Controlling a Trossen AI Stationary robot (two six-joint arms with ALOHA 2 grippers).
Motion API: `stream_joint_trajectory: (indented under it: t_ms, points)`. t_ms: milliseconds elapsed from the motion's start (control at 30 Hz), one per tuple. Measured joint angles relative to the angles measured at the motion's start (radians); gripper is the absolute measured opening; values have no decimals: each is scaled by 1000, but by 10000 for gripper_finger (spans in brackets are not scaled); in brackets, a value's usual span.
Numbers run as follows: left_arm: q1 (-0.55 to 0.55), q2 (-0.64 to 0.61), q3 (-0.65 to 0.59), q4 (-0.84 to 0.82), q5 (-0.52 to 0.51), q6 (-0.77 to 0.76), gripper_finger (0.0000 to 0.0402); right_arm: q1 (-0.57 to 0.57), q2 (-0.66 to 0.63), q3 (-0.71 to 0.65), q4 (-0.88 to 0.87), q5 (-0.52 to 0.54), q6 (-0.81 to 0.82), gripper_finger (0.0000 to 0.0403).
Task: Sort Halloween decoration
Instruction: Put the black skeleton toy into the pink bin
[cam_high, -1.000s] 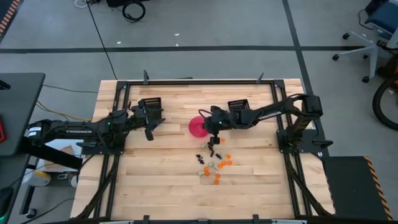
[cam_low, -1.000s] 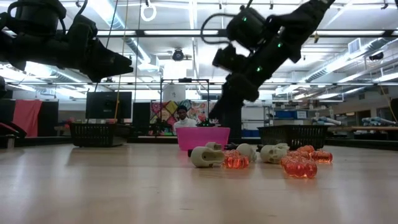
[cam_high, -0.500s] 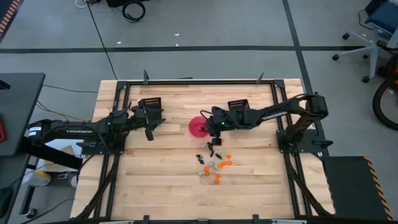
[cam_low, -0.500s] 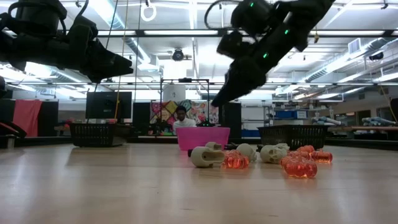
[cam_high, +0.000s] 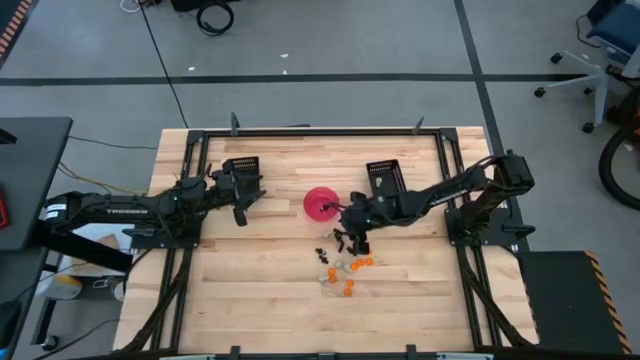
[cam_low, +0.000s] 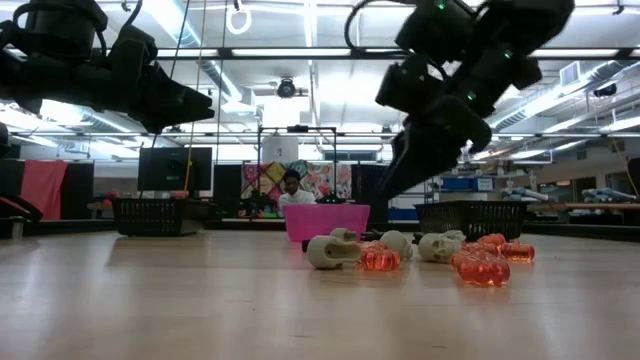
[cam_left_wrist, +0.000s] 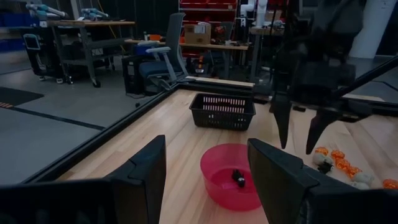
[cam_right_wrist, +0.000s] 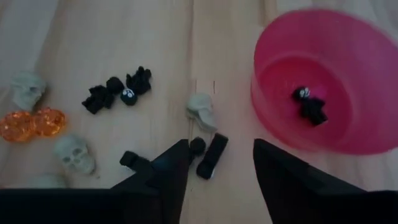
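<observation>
Near the middle of the wooden surface (cam_high: 250, 290), the Halloween decoration (cam_high: 343, 265) is scattered as small orange, black and whitish-grey trinkets, loosely grouped on the side of the pink bowl (cam_high: 320, 203) toward the surface's near edge. One black trinket (cam_right_wrist: 311, 106) is seen lying inside the bowl. The right end effector (cam_high: 352, 238) is held above the black pieces at the cluster's far side, just beside the bowl; its fingers (cam_right_wrist: 165, 171) are spread and nothing is pinched between them. The left end effector (cam_high: 240, 213) is held off toward the left edge, beside a black tray (cam_high: 242, 167), with its fingers (cam_left_wrist: 146, 171) spread and empty. A second black tray (cam_high: 384, 174) is placed toward the far edge.
</observation>
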Motion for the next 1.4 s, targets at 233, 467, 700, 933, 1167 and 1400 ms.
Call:
stream_joint_trajectory:
  t_ms: [233, 467, 700, 933, 1167, 1400]
  points:
    - [0, 0, 0, 0, 0, -3, 194, 0, 0, -102, 159, 26, 56, 235]
    - [0, 0, 0, 8, 0, -2, 194, 13, 48, -78, 182, 29, 112, 260]
    - [0, 7, 1, 26, 0, -1, 194, 35, 126, -40, 172, 50, 129, 255]
    - [0, 7, 1, 25, 0, 0, 194, 41, 177, -31, 195, 93, 129, 245]
    - [0, 7, 1, 23, 0, 0, 194, 42, 178, -32, 184, 101, 110, 198]
    - [0, 7, 1, 23, 0, 0, 194, 42, 179, -32, 173, 101, 102, 120]
